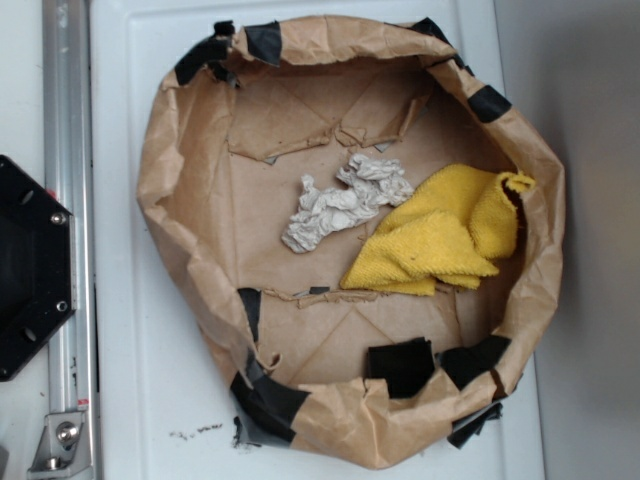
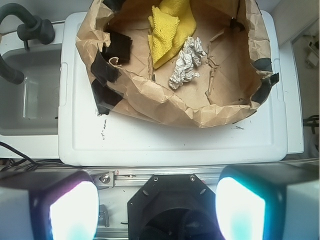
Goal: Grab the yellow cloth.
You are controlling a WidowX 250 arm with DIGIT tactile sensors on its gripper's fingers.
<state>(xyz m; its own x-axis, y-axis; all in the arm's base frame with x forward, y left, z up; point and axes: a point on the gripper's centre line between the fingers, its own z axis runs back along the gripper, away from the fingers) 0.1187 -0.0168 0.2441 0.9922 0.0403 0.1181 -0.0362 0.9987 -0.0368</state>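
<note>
Two things lie in the paper-bag basin (image 1: 180,130), so with your gripper (image 2: 157,210) spread wide, empty and well back, come down on the yellow cloth (image 1: 440,240) at its right wall, clear of the touching paper wad (image 1: 345,200).

a crumpled paper wad (image 1: 343,201) lies inside a taped brown paper basket (image 1: 180,140) on a white lid (image 2: 170,142)

One yellow cloth (image 1: 440,240) (image 2: 169,25). One crumpled paper wad (image 1: 342,203) (image 2: 187,62). One brown paper basket (image 1: 180,150) (image 2: 150,97). One white lid (image 1: 130,330) (image 2: 170,142) beneath.
</note>
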